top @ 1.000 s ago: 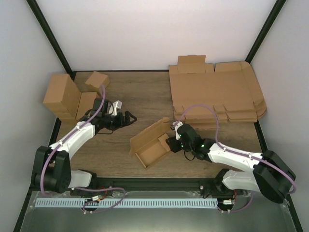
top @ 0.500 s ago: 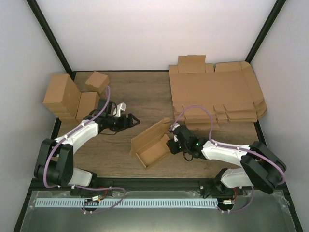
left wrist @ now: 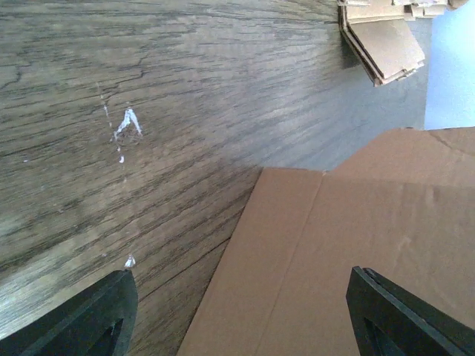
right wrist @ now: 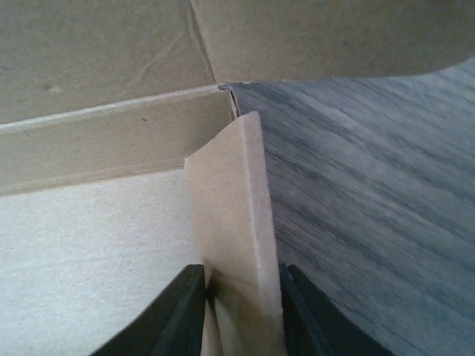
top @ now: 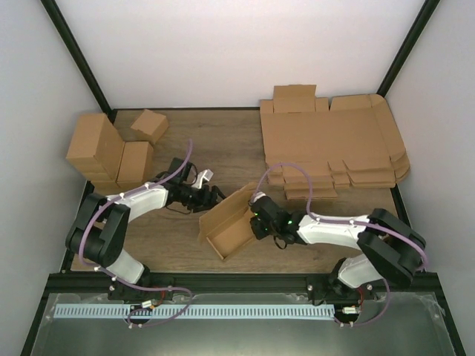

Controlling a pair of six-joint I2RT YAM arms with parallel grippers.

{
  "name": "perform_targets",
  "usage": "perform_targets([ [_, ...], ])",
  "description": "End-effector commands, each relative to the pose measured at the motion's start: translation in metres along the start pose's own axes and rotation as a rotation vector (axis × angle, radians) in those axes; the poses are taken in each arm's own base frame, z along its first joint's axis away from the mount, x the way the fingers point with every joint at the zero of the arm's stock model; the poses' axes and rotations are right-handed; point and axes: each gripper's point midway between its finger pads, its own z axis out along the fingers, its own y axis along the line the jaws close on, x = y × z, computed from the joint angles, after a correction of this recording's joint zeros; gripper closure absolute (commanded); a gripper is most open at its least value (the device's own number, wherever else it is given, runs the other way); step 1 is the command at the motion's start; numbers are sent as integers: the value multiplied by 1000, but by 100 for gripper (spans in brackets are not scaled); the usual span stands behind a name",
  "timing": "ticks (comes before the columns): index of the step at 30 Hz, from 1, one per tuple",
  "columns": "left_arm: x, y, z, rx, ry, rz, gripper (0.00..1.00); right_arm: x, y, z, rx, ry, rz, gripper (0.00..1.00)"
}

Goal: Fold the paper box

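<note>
The paper box [top: 231,221] lies half-formed in the middle of the table as a long open tray with its back panel raised. My right gripper [top: 257,222] is at the tray's right end. In the right wrist view the gripper [right wrist: 241,315] is closing on the upright folded end wall [right wrist: 231,215], one finger inside the tray and one outside. My left gripper [top: 216,195] stands open just behind the box's raised back panel. The left wrist view has that brown panel [left wrist: 356,245] filling the space ahead of the open gripper [left wrist: 241,326], its fingertips [left wrist: 96,315] well apart.
A group of blocky cardboard boxes [top: 107,148] stands at the back left. A thick pile of flat cardboard sheets [top: 334,141] fills the back right, its corner also in the left wrist view [left wrist: 382,41]. Black frame posts run along both sides.
My left arm has reached right, up to the box's back panel, its jaws narrowing a little. My right gripper has slid left onto the end wall and is closing on it.
</note>
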Motion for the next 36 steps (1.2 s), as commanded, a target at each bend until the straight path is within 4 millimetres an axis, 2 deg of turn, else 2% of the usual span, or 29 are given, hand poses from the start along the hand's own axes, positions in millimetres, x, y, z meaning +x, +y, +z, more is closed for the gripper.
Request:
perform_targets([
  [1, -4, -10, 3, 51, -3, 42, 20, -13, 4, 5, 87, -1, -29, 76],
  [4, -3, -10, 3, 56, 0, 44, 21, -8, 4, 11, 106, 27, -36, 84],
  [7, -1, -9, 4, 60, 9, 43, 21, -6, 4, 14, 124, 40, -41, 86],
  [12, 4, -7, 6, 66, 23, 38, 21, -6, 5, 14, 164, 46, -57, 96],
  [15, 5, -8, 6, 76, 26, 39, 21, -6, 6, 16, 188, 53, -71, 97],
  [16, 5, -8, 6, 77, 27, 39, 21, -4, 7, 17, 194, 60, -76, 95],
  [19, 7, -8, 6, 80, 30, 40, 21, -3, 8, 18, 193, 65, -77, 80],
  [23, 7, -8, 6, 77, 29, 40, 21, -7, 14, 12, 149, 38, -40, 71],
  [31, 8, -8, 2, 66, 17, 45, 21, -16, 22, -4, 98, 17, -8, 67],
  [36, 7, -10, 0, 64, 12, 47, 21, -22, 28, -15, 54, 2, -11, 60],
])
